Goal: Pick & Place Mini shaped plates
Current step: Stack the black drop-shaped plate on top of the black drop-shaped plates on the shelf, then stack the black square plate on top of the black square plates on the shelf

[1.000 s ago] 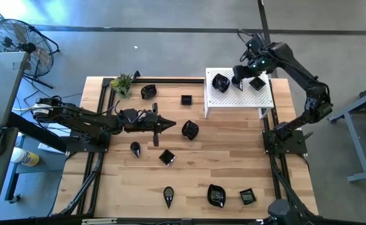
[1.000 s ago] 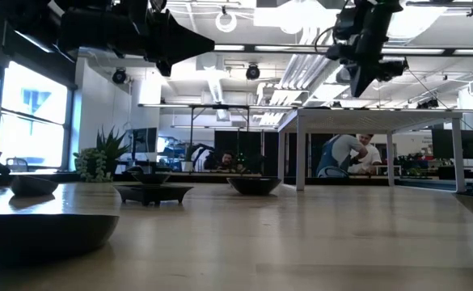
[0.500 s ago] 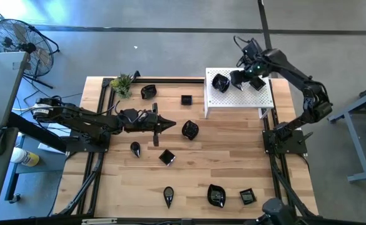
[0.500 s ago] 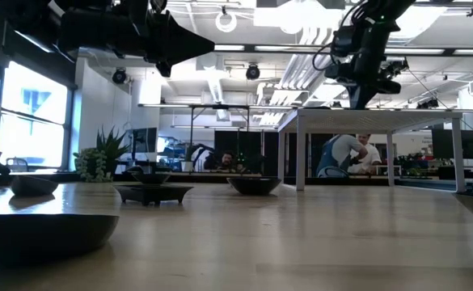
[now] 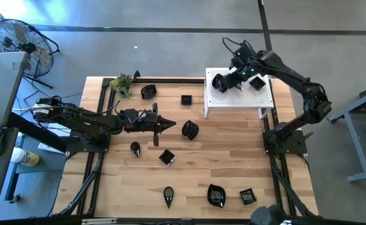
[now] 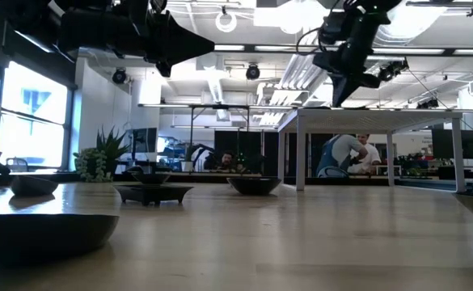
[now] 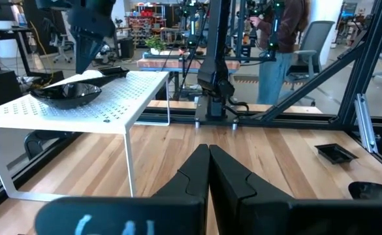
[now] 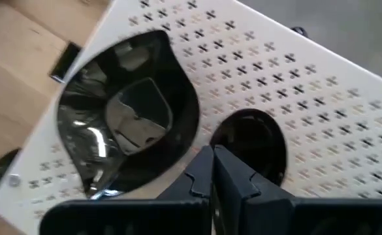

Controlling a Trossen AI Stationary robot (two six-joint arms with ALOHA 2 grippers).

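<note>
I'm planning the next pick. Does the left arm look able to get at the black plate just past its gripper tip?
Probably yes. The left gripper, shut and empty, hangs beside the rounded plate, with bare table between them and nothing over it. It would first have to open.

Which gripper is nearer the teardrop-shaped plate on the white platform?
The right. The right gripper hangs shut above the white platform, just beside the teardrop-shaped plate. The left gripper, also shut, is out over the wooden table, well short of the platform.
</note>
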